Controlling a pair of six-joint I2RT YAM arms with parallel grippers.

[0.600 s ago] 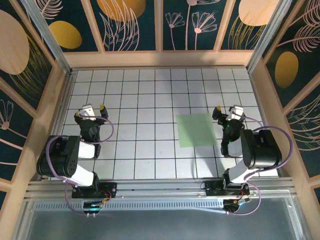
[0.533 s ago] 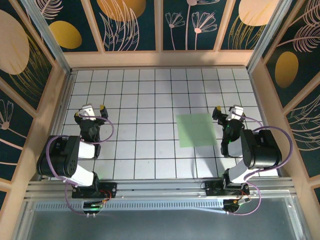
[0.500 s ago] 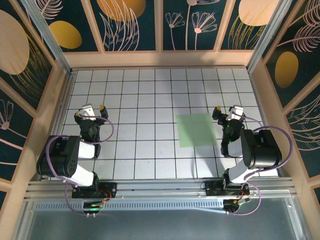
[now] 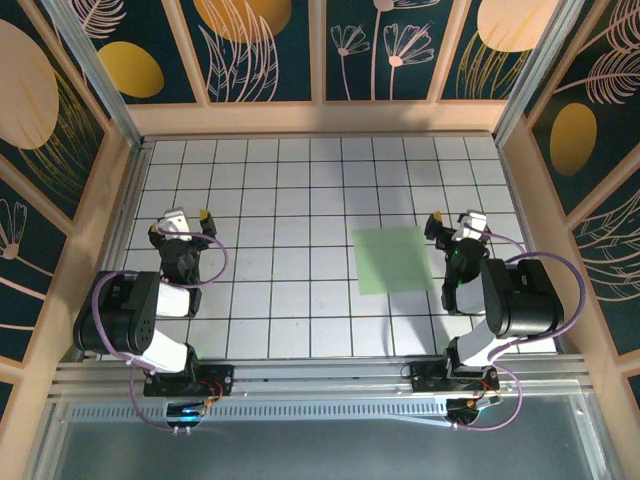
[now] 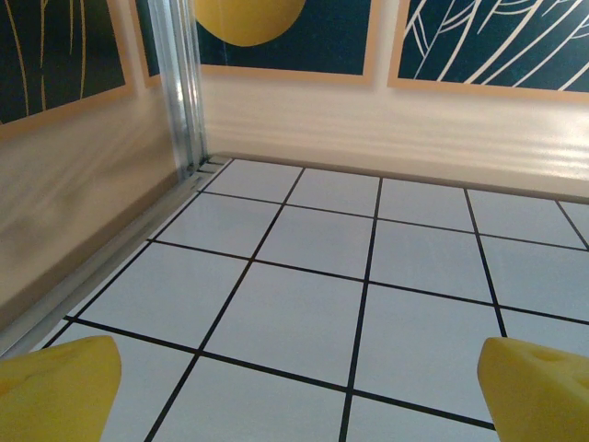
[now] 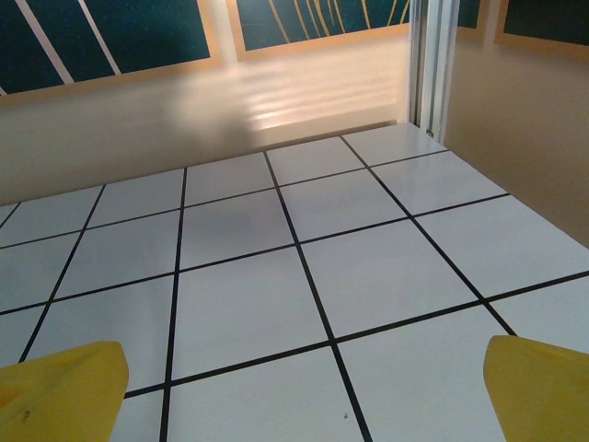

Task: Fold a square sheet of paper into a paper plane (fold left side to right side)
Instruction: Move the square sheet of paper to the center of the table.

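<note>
Square sheet of paper (image 4: 393, 260) flat on grid tiles (image 4: 290, 262), unfolded, untouched.

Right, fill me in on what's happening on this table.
Nothing is being handled at this moment. The square sheet of thin pale-green paper lies flat and unfolded on the right half of the white grid-tiled table. The right gripper sits close beside the sheet's right edge, jaws open and holding nothing. The left gripper is over on the left side, well away from the paper, also open and empty. No fold has been started yet.
</note>
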